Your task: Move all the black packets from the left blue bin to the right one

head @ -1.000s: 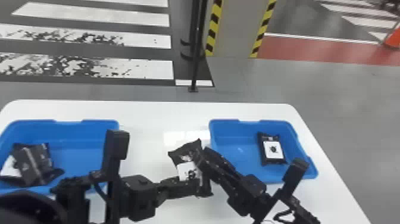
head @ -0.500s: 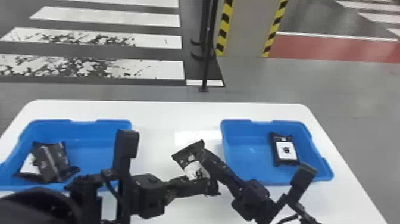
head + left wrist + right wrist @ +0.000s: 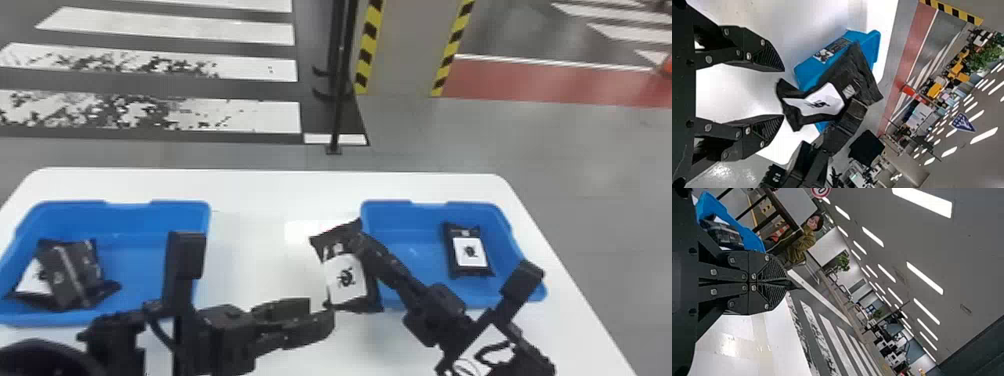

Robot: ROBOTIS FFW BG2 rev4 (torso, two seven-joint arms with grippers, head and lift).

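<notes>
Right pincer [image 3: 357, 241] pinches a flat black, white-labelled packet [image 3: 345, 279] above the white desk [image 3: 250, 200]. Left pincer [image 3: 324, 310] spread, near the packet.

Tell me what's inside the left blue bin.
In the left blue bin, a black packet lies across another with a white label, covering part of it. Whether anything more lies beneath them cannot be seen.

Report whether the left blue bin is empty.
Not empty: in the left blue bin, black packets lie overlapping, with a white label partly showing.
</notes>
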